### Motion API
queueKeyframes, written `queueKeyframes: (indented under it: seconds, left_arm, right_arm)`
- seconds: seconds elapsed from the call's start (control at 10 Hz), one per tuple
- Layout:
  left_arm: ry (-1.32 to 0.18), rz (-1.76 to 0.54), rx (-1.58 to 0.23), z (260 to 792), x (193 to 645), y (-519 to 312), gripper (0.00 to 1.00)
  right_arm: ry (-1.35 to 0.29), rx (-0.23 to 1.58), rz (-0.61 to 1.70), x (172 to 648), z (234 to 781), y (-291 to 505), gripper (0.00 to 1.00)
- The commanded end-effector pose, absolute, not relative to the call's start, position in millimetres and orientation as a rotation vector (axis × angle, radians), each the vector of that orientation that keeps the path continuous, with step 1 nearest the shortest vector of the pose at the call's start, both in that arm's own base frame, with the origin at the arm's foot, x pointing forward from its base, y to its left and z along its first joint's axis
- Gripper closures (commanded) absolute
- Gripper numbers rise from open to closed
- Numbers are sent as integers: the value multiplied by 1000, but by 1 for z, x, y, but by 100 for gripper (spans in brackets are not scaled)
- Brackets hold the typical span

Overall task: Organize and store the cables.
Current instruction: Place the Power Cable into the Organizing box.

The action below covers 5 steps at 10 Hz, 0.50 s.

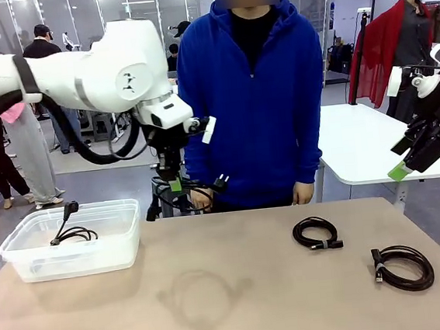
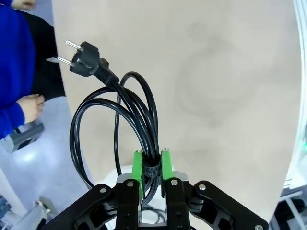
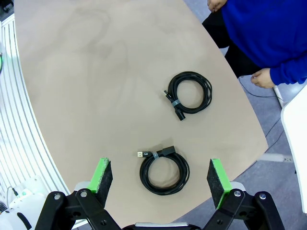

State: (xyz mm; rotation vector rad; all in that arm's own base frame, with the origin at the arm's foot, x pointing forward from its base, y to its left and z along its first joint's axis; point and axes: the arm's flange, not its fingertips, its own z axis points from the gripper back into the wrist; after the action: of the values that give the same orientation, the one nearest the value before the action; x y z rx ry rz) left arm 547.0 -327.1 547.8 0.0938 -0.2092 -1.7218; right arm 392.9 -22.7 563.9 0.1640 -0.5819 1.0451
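Left gripper (image 2: 152, 165) up in air over table (image 1: 242, 311). Green pads pinch tight on strap of plug cable (image 2: 120, 103). Loop sticks out past fingers; its last bit hidden down between black fingers. From front, this cable hard to see against person's dark clothes.

Right gripper (image 3: 159, 168) wide open, nothing in it, up over right table edge; its arm cut off by picture side.

Far cable (image 3: 189, 92) and near cable (image 3: 164, 172) lie coiled on table, apart.

Tub cable (image 1: 75, 234) inside clear tub (image 1: 27, 261) at left, one end poking up.
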Motion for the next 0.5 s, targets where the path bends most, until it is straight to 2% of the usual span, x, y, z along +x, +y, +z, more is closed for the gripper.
queueKeyframes:
  seconds: [0.0,0.4]
  left_arm:
    - [-284,-1795,128,542,526,-288,82]
    - [-384,-1696,235,562,514,-197,82]
  right_arm:
    - [-580,162,1045,393,563,-24,0]
    - [-580,162,1045,393,563,-24,0]
